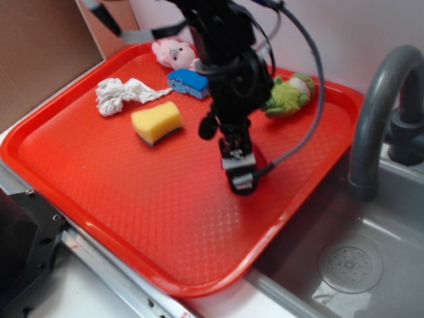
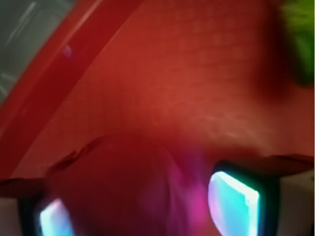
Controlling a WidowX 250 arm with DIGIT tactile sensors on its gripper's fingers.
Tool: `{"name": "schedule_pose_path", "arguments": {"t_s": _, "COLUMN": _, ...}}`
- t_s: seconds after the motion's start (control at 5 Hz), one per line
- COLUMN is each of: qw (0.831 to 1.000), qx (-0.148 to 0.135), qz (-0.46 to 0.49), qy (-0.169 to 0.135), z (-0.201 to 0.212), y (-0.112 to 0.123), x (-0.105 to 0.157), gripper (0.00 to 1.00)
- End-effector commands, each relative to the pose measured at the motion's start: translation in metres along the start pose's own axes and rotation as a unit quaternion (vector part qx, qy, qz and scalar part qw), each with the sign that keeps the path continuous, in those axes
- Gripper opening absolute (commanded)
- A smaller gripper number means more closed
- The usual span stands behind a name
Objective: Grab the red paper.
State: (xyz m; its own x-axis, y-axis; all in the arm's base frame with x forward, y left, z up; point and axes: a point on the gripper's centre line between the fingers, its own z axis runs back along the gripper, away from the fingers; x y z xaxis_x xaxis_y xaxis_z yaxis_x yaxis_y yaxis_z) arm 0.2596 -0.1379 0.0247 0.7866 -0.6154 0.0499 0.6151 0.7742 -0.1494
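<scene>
**Reporter:** Where did the gripper (image 1: 240,173) stand, and where was the red paper (image 2: 123,187)?

**Photographer:** The arm was low over the red tray (image 1: 132,199), towards its right side, near the sink (image 1: 351,265). From the exterior view the arm hid nearly all of the paper; only a dark red edge showed just beside the fingers. The wrist view, though blurred, showed the crimson wad sitting between the two lit pads (image 2: 231,199).

**Reporter:** Clamped on it?

**Photographer:** I could not tell. The fingers flanked the paper, but whether they pressed it was not clear.

**Reporter:** So which step was in hand?

**Photographer:** By my reading, the grasp itself, at or just before closing. The next move seemingly called for a firm squeeze, then a straight lift, clear of the green plush toy (image 1: 289,95) close behind. The yellow sponge (image 1: 157,122) and white paper wad (image 1: 119,94) lay close together.
</scene>
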Motion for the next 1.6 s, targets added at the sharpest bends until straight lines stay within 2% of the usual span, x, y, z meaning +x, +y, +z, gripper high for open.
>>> {"name": "schedule_pose_path", "arguments": {"t_s": 0.0, "qw": 1.0, "qx": 0.007, "qz": -0.002, "qy": 0.002, "z": -0.008, "y": -0.017, "x": 0.005, "gripper": 0.0}}
{"name": "schedule_pose_path", "arguments": {"t_s": 0.2, "qw": 0.999, "qx": 0.039, "qz": 0.03, "qy": 0.005, "z": 0.005, "y": -0.02, "x": -0.004, "gripper": 0.0}}
{"name": "schedule_pose_path", "arguments": {"t_s": 0.4, "qw": 0.987, "qx": 0.031, "qz": 0.157, "qy": 0.024, "z": 0.046, "y": -0.009, "x": -0.034, "gripper": 0.0}}
{"name": "schedule_pose_path", "arguments": {"t_s": 0.6, "qw": 0.956, "qx": 0.089, "qz": 0.279, "qy": 0.008, "z": 0.09, "y": -0.004, "x": -0.066, "gripper": 0.0}}
{"name": "schedule_pose_path", "arguments": {"t_s": 0.8, "qw": 0.93, "qx": 0.072, "qz": 0.36, "qy": -0.021, "z": 0.123, "y": -0.013, "x": -0.098, "gripper": 0.0}}
{"name": "schedule_pose_path", "arguments": {"t_s": 1.0, "qw": 0.917, "qx": 0.064, "qz": 0.391, "qy": -0.052, "z": 0.151, "y": -0.019, "x": -0.124, "gripper": 0.0}}
{"name": "schedule_pose_path", "arguments": {"t_s": 1.2, "qw": 0.911, "qx": 0.079, "qz": 0.402, "qy": -0.059, "z": 0.148, "y": -0.021, "x": -0.122, "gripper": 0.0}}
{"name": "schedule_pose_path", "arguments": {"t_s": 1.4, "qw": 0.929, "qx": 0.08, "qz": 0.361, "qy": 0.01, "z": 0.144, "y": -0.015, "x": -0.115, "gripper": 0.94}}
